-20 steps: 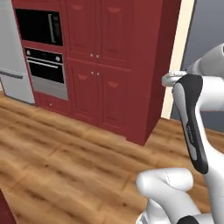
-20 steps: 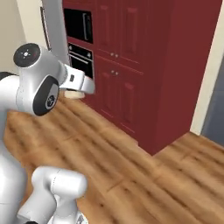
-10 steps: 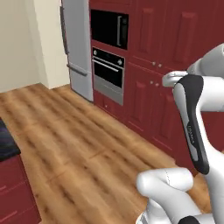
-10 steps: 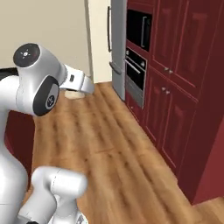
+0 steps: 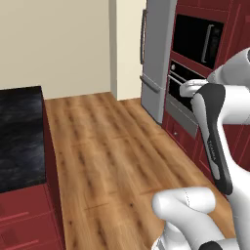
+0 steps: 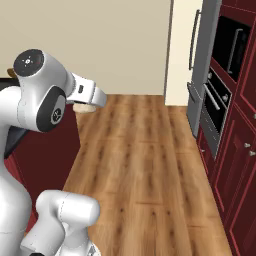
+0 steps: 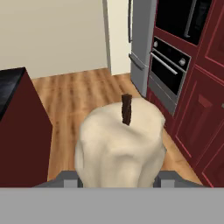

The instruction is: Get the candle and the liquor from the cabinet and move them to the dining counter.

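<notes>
Gripping the candle (image 7: 120, 146), the pincer (image 7: 119, 180) has its jaws set on either side of the cream wax lump, whose bumpy body swells up between them in the hand view, a short dark wick (image 7: 126, 109) standing upright from its top. Its fingertips are hidden by the wax and the lower edge of that view, so how they meet the candle's sides cannot be seen. In the right base view a small part of the candle (image 6: 84, 107) shows as a pale shape just under the end of the white forearm. Taking the candle as the landmark: beyond it lies a wooden plank floor (image 7: 83, 92) running toward a cream wall (image 7: 52, 30). To the candle's left stands the dining counter (image 7: 8, 85), its black stone top on a dark red base; the same black marbled top (image 5: 19, 134) sits at the left of the left base view. To the candle's right and farther off is a tall grey refrigerator (image 7: 141, 39), and nearer than that a built-in black oven (image 7: 168, 70) with a black microwave (image 7: 190, 17) above it, both set in dark red cabinetry (image 7: 201, 109). The candle is held in the air, apart from the counter and the floor.
</notes>
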